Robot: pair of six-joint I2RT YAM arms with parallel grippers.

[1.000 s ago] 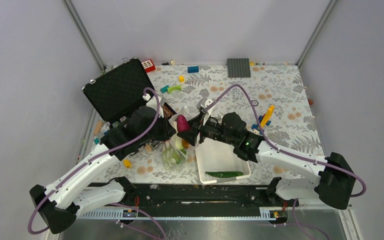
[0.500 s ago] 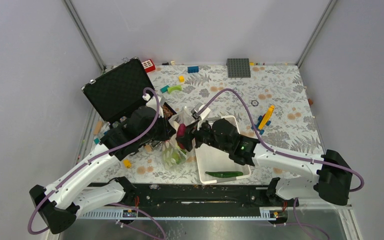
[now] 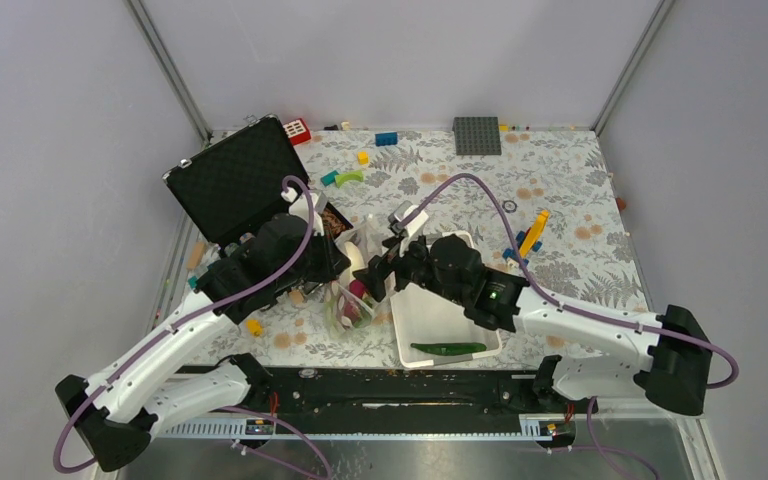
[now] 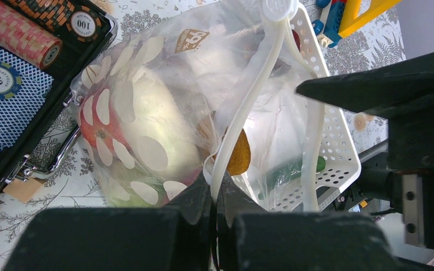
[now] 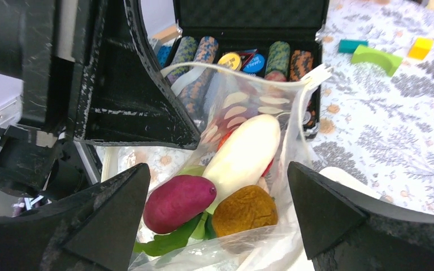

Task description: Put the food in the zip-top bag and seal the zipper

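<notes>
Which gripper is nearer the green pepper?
Right. The right gripper hangs open at the far-left corner of the white basket; the left gripper, pinching the zip-top bag, sits further left of the green pepper.

green pepper (image 4: 294, 169) blurred behind zip-top bag (image 4: 164, 113), cabbage (image 5: 169, 240) (mostly buried) under sweet potato (image 5: 179, 202)

Overhead view far; wrist views close, sharing bag (image 4: 147, 124).
</notes>
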